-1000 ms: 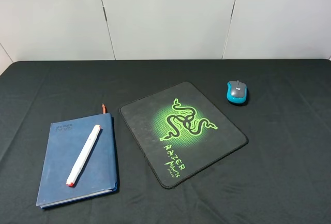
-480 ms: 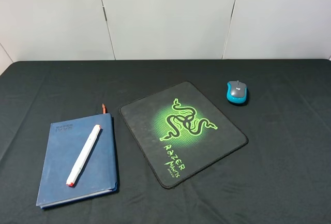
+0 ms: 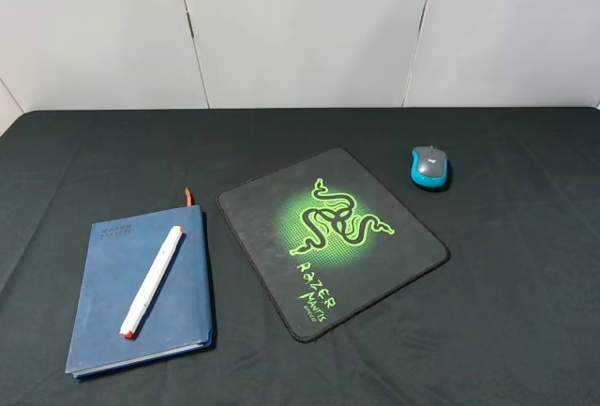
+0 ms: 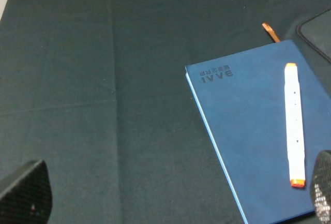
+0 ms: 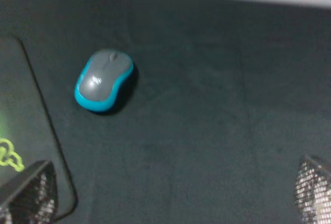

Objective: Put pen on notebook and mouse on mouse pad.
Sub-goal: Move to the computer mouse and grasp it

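The pen (image 3: 150,280) lies flat on the dark blue notebook (image 3: 108,317), slanting across its cover with one orange-red tip toward the far edge and the other toward the near edge. My left claw (image 4: 174,195) hangs above this corner of the bench, its fingers spread wide apart and gripping nothing. The pen's nearer tip is just beside one of the fingers (image 4: 323,185). The other finger is well apart from it, over bare black cloth. The notebook itself sits off to that first finger's side rather than midway between the two. Its orange ribbon bookmark (image 4: 270,31) pokes out past the far edge.

The mouse (image 5: 103,80) rests on the cloth, off the Razer mouse pad (image 5: 20,110) and just beyond the pad's far right corner. It is close to the pad's edge but not touching it. My right claw (image 5: 171,193) is also spread wide and empty. The mouse lies ahead of it, outside the gap and nearer the finger (image 5: 28,193) that hovers over the pad's rounded corner.

Seen from high up, the notebook and the pad lie side by side near the front of the black-draped bench (image 3: 506,322), a narrow strip of cloth between them.
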